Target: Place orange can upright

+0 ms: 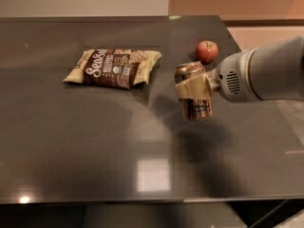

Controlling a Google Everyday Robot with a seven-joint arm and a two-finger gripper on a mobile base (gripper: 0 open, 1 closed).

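The orange can [194,104] is a coppery drink can with a silver top, held nearly upright just above or at the dark table [71,141], right of centre. My gripper [194,87] reaches in from the right and is shut on the can; a tan finger [192,87] wraps across its upper half. The grey arm [266,75] fills the right side of the view. I cannot tell whether the can's bottom touches the table.
A brown and tan snack bag [114,67] lies flat at the back left of the can. A red apple [207,51] sits behind the can near the table's right edge. The table's front edge runs along the bottom.
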